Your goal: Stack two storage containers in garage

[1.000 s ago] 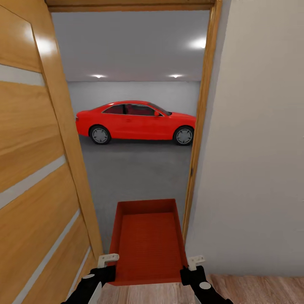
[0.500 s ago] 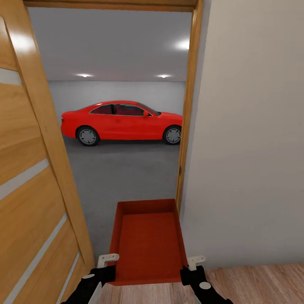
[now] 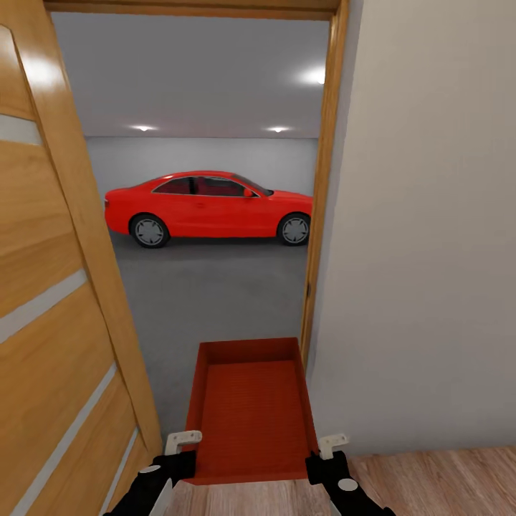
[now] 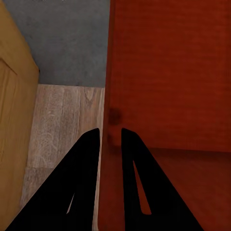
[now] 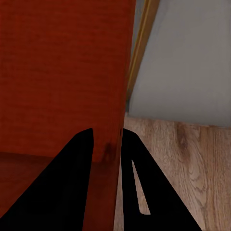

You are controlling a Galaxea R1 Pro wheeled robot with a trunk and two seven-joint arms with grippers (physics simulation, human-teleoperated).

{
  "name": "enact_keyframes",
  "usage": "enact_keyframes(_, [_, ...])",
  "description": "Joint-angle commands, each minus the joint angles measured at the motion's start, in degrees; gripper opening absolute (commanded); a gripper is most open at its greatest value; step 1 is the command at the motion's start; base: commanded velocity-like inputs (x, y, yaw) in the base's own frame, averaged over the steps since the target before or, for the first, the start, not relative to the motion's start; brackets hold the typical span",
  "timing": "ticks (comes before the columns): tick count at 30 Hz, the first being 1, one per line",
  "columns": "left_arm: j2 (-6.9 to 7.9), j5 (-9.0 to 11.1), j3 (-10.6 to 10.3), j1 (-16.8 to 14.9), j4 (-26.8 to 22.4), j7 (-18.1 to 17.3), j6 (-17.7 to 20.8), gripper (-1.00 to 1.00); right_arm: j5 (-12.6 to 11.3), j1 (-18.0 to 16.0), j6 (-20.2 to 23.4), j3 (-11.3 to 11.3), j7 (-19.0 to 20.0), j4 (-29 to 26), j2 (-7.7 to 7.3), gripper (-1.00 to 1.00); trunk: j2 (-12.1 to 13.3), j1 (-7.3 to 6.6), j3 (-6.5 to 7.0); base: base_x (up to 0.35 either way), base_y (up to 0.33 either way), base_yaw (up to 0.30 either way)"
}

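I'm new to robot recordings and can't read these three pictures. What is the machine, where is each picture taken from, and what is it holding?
It is a wheeled, two-armed simulated robot. The large picture looks down from its head; the other two come from cameras near each end effector. The left end effector and right end effector each pinch a side wall of one orange-red storage container, carried between them. It faces an open wooden door and door frame. Beyond lie the garage's grey floor and a red car.
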Motion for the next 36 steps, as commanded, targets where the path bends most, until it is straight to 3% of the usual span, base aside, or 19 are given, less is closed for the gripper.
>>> enact_keyframes(1, [-0.07, -1.2, 0.4, 0.0, -0.2, 0.7, -4.7, -1.0, -0.3, 0.0, -0.1, 0.8, 3.6, 0.2, 1.76, -1.0, 0.0, 0.02, -0.03, 0.0, 0.006, 0.0])
enact_keyframes(36, [-0.15, -1.2, 0.4, 0.0, -0.2, 0.7, -4.7, -1.0, -0.3, 0.0, -0.1, 0.8, 3.6, 0.2, 1.78, -1.0, 0.0, 0.02, -0.03, 0.0, 0.0, 0.091])
